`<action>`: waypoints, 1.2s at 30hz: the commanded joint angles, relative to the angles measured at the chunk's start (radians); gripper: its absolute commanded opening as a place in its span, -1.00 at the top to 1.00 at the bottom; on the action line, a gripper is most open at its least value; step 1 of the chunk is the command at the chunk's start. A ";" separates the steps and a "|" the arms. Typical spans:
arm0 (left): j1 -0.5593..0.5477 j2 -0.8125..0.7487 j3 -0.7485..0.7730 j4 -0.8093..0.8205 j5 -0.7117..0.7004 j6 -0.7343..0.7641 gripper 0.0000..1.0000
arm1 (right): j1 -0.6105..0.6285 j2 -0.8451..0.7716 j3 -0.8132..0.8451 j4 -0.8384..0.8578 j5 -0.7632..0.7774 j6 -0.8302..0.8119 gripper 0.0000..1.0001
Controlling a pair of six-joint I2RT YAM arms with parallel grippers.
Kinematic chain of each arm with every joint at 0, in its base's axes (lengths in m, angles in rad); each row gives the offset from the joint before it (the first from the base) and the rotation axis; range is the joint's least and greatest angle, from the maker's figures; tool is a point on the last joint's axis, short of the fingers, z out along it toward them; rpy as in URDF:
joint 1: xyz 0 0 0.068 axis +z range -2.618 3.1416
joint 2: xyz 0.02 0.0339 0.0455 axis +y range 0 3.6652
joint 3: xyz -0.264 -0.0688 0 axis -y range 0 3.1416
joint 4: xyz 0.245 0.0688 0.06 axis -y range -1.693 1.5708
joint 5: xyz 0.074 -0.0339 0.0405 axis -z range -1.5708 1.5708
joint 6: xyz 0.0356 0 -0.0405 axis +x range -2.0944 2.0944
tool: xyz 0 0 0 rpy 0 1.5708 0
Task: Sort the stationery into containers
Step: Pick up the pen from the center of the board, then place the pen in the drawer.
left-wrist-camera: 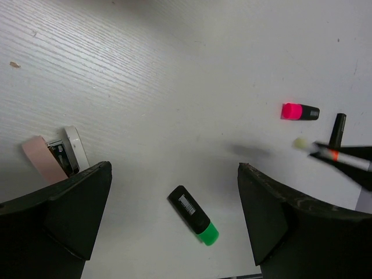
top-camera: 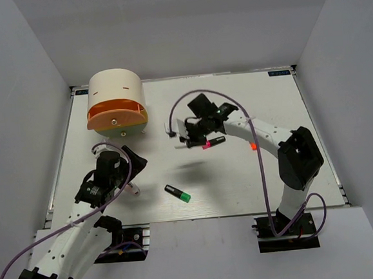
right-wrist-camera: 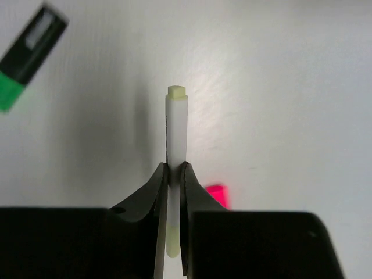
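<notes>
White pen (right-wrist-camera: 176,125) with yellowish tip, clamped between right fingers (right-wrist-camera: 152,195); left fingers (left-wrist-camera: 75,209) wide apart, holding nothing.

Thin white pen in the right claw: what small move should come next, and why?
Probably carry it left toward the big cream drum-shaped organizer. The right claw is pinched shut on the thin white pen with a yellow tip, which seems lifted off the white table, and the organizer's orange drawer juts out at its base, apparently ready to receive it.
</notes>
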 commanded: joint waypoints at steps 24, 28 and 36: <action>0.003 -0.042 -0.038 0.052 0.061 -0.010 -0.98 | 0.090 0.360 0.830 0.834 -0.257 0.667 1.00; 0.003 -0.018 -0.038 0.061 0.061 -0.010 -0.98 | 0.092 0.389 0.813 0.922 -0.266 0.697 1.00; 0.003 0.013 -0.038 0.096 0.102 -0.001 -0.98 | 0.093 0.457 0.763 1.107 -0.259 0.751 1.00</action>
